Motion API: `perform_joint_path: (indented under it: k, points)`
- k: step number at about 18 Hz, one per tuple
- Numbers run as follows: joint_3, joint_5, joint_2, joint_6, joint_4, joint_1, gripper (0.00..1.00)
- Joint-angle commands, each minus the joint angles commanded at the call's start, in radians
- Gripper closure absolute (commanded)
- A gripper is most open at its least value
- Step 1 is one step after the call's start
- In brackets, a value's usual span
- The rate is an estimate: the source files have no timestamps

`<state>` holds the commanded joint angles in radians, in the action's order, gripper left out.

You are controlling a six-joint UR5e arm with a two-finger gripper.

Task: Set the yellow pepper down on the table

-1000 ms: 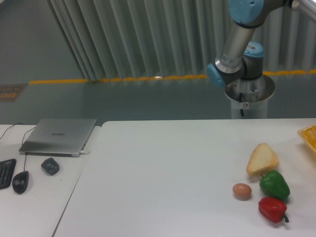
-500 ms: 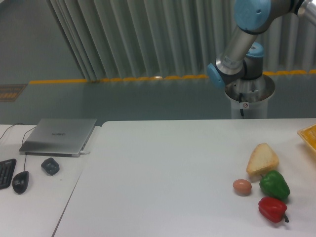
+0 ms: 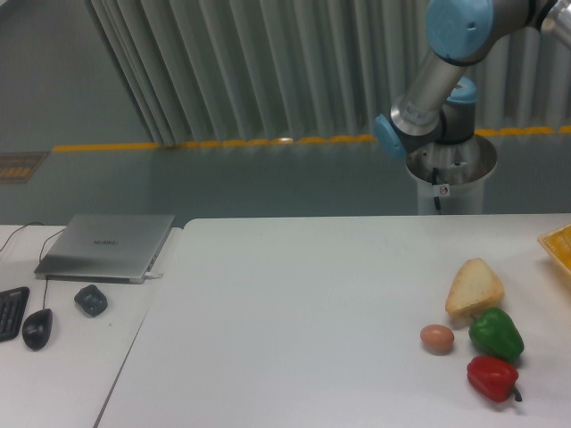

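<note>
The yellow pepper is out of view. The white table (image 3: 294, 312) fills the lower part of the camera view. Only the arm's base and its grey and blue links (image 3: 435, 80) show at the upper right, rising out of the frame's top edge. The gripper itself is out of view.
At the table's right sit a pale bread wedge (image 3: 474, 287), a brown egg (image 3: 437, 339), a green pepper (image 3: 496, 333) and a red pepper (image 3: 492, 378). An orange-yellow tray (image 3: 558, 246) pokes in at the right edge. A separate desk at left holds a laptop (image 3: 107, 246), a mouse (image 3: 37, 328) and a keyboard (image 3: 11, 312).
The arm's upper link has swung to the right and slightly down. The food on the table has not moved.
</note>
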<state>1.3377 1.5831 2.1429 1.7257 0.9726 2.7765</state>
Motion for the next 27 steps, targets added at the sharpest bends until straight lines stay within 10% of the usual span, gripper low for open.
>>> perform_joint_path:
  k: [25, 27]
  points:
    - [-0.008, 0.005, 0.048, -0.028, -0.028, 0.000, 0.00]
    - [-0.006, 0.006, 0.046, -0.028, -0.026, 0.000, 0.14]
